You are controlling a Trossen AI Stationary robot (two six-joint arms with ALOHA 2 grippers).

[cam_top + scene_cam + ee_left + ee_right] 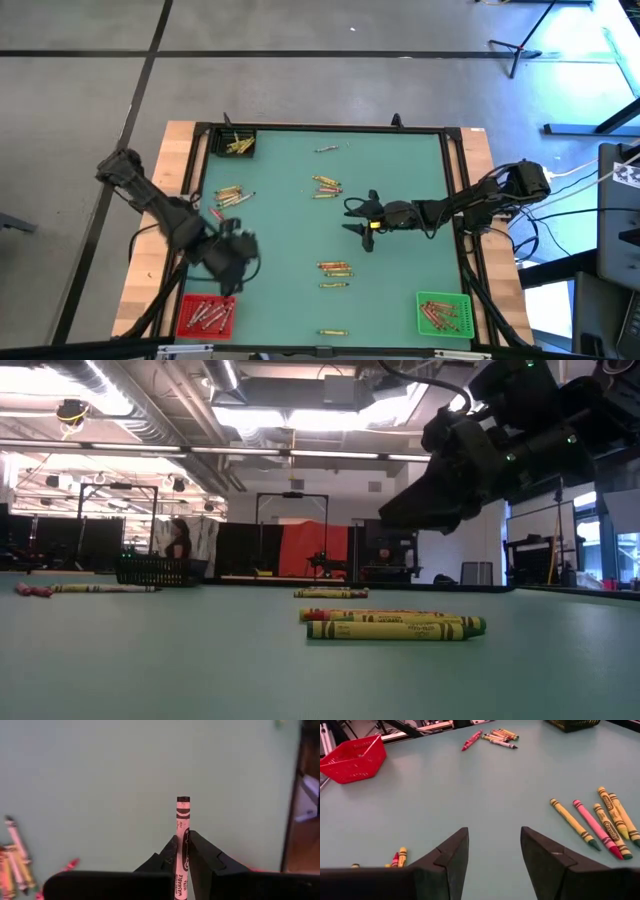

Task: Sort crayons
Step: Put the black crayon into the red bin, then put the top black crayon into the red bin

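**Left gripper holds a pale pink crayon above the red bin corner**

While the right arm waits over the middle of the green table (280,190), we see the left gripper (182,851) closed on a pale pink crayon (183,820), the stick standing out between its two fingers with its flat end forward. In the high view this left gripper (235,258) hangs over the table's near left part, just above the red bin (205,315), which already contains several crayons. The right gripper (494,851) has its fingers spread apart with nothing between them; in the high view it (362,222) sits near the table's centre.

Loose crayons lie in small groups on the table: one cluster (232,196) near the left edge, another (326,186) in the upper middle, a third (335,271) in the lower middle, and a single one (333,331) by the near edge. A black bin (237,143) in the far left corner holds yellow crayons, and a green bin (443,313) at the near right holds more.
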